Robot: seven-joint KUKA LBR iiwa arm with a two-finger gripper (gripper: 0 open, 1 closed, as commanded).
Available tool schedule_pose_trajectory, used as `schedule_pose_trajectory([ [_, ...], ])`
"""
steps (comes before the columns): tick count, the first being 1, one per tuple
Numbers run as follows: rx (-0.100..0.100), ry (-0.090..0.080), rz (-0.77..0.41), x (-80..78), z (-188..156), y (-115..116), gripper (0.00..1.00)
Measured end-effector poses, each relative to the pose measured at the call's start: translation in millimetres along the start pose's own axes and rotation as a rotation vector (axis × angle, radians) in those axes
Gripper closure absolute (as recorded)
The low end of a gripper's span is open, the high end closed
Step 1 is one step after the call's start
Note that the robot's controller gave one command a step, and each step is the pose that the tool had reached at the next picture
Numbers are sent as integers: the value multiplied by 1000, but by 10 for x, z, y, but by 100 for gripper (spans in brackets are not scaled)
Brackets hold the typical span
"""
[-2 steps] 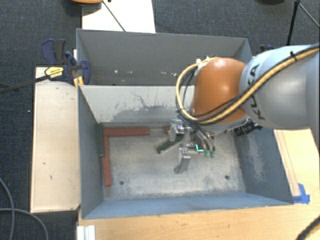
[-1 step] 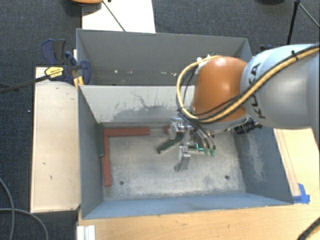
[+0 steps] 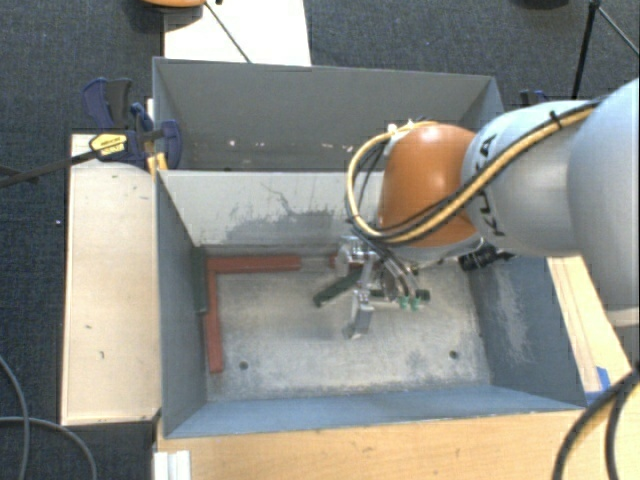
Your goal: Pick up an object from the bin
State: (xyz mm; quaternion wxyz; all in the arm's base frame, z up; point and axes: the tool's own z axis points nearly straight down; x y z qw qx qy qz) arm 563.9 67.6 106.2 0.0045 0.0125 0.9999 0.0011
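Note:
My gripper [image 3: 344,306] hangs low over the middle of the bin floor, under the orange dome on the wrist. Its two fingers stand spread apart, a dark one [image 3: 330,293] pointing left and a silvery one [image 3: 358,320] pointing down, and I see nothing between them. A reddish-brown L-shaped piece [image 3: 250,264] lies on the floor to the left. One leg runs along the back wall and ends a little left of the gripper. The other leg [image 3: 213,328] runs down the left wall. The gripper is not touching it.
The arm comes in from the right and covers the bin's right rear part. Bare grey floor stretches in front of and below the gripper, bounded by the bin's sloping walls.

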Motion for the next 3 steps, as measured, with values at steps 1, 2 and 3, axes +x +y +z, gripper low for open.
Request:
schedule_pose_trajectory([
  [1,1,5,38,-232,353,-135,100],
  [2,1,5,39,-232,353,-135,100],
  [3,1,6,-49,-295,-1072,-203,100],
])
